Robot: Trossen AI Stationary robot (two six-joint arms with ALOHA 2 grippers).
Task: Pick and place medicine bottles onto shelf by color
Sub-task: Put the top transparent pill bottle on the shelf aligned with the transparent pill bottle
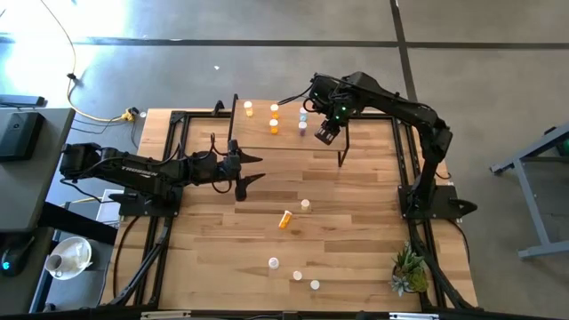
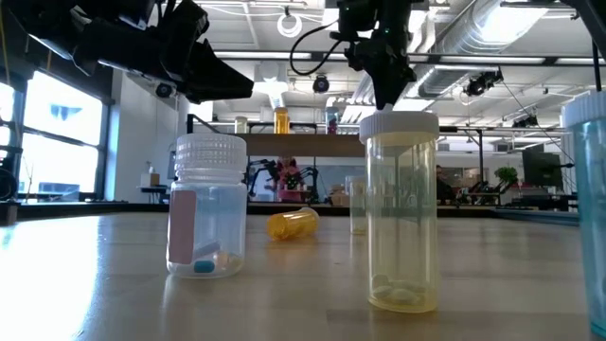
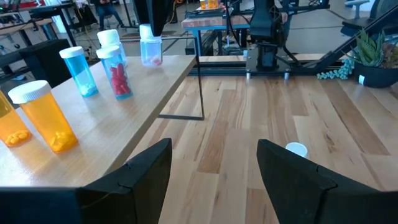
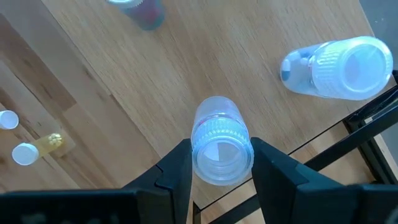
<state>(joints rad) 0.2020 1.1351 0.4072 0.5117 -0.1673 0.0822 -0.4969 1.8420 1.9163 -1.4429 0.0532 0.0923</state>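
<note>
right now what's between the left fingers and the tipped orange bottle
Only bare wooden tabletop. In the high view nothing lies between the left gripper and the tipped orange bottle.

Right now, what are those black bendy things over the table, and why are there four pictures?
They are two robot arms, each ending in a two-finger gripper. One picture looks down from above, one looks level across the table, and two come from cameras on the arms' wrists. The robot sorts little medicine bottles onto a shelf, a low wooden board at the table's far end. The right gripper is over the shelf with a clear bottle between its fingers. The left gripper waits open beside the shelf, holding nothing. Orange bottles and blue ones already stand there. An orange bottle lies tipped on the table among others.
</note>
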